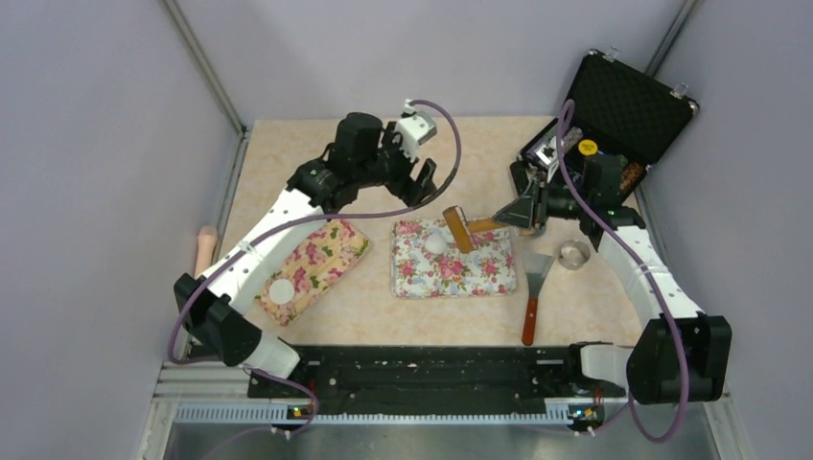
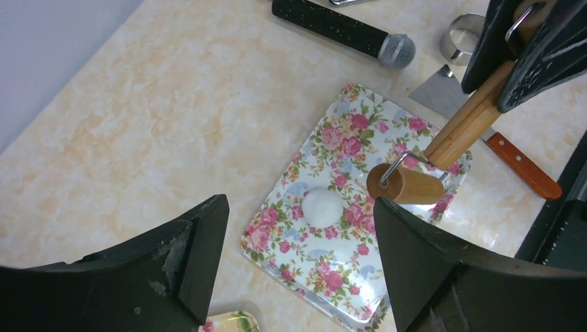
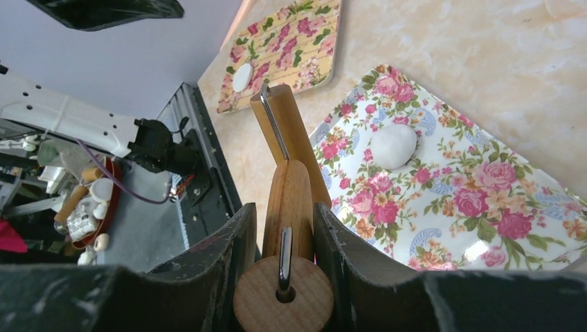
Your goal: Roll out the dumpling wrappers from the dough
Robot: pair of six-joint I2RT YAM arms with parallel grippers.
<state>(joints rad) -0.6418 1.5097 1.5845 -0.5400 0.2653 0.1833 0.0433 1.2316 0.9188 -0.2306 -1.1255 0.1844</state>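
1. Plainly, from the top view, the right gripper [image 1: 511, 217] pinches the wooden handle of the small roller [image 1: 458, 230]. Its drum sits over the far edge of the blue-flowered tray [image 1: 479, 280], just beside the dough ball [image 1: 436, 242]. That tray lies mid-worktop. The left gripper [image 1: 423, 182] hangs over the far part of the worktop, jaws spread and holding nothing. One flat dumpling wrapper [image 1: 280, 291] lies on the yellow-flowered tray [image 1: 326, 251] toward the near left corner. The ring cutter [image 1: 574, 254] and the scraper [image 1: 535, 286] lie toward the right edge.

2. From the left wrist view, the left gripper [image 2: 299, 211] shows its fingers [image 2: 173, 270] standing wide apart with nothing between them. Below them the dough ball [image 2: 322, 207] sits near the middle of the tray [image 2: 346, 283], round and not yet flattened. The roller [image 2: 408, 185] is close beside it; I cannot tell whether they touch.

3. From the right wrist view, the right gripper [image 3: 285, 228] has its fingers [image 3: 214, 270] pressed on both sides of the roller [image 3: 287, 194] handle, a snug hold. The dough ball [image 3: 393, 145] lies beyond the drum on the tray [image 3: 484, 200]. I take the step in hand to be passing the roller from the right gripper to the left. To flatten the ball well afterwards:
   - Set the drum squarely over the ball.
   - Press lightly at first.
   - Roll from the centre outward in short passes, so the disc comes out even.
   - Use the free right gripper to steady the tray's edge, since the tray may slide and the dough may cling to the wood.
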